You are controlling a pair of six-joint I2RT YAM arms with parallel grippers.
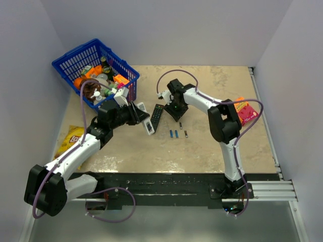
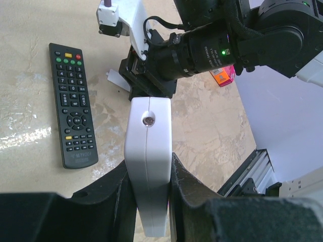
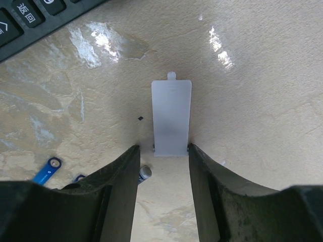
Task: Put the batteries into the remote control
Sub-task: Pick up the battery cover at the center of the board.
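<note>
Left fingers (image 2: 184, 186) clamped on white remote (image 2: 148, 151), held edge-on above worktop (image 2: 212, 131). Right fingers (image 3: 121, 181) narrow, tips down astride near end of loose battery cover (image 3: 171, 113), which lies flat; can't tell if it's actually pinched. Batteries (image 1: 175, 134) loose on worktop near right fingers, one just beside a fingertip. Black remote (image 1: 157, 117) lies between the two arms, close to both. Full basket (image 1: 73, 52) behind left arm. Chip bag (image 1: 70, 141) at left edge, pink box (image 1: 246, 112) far right.
</note>
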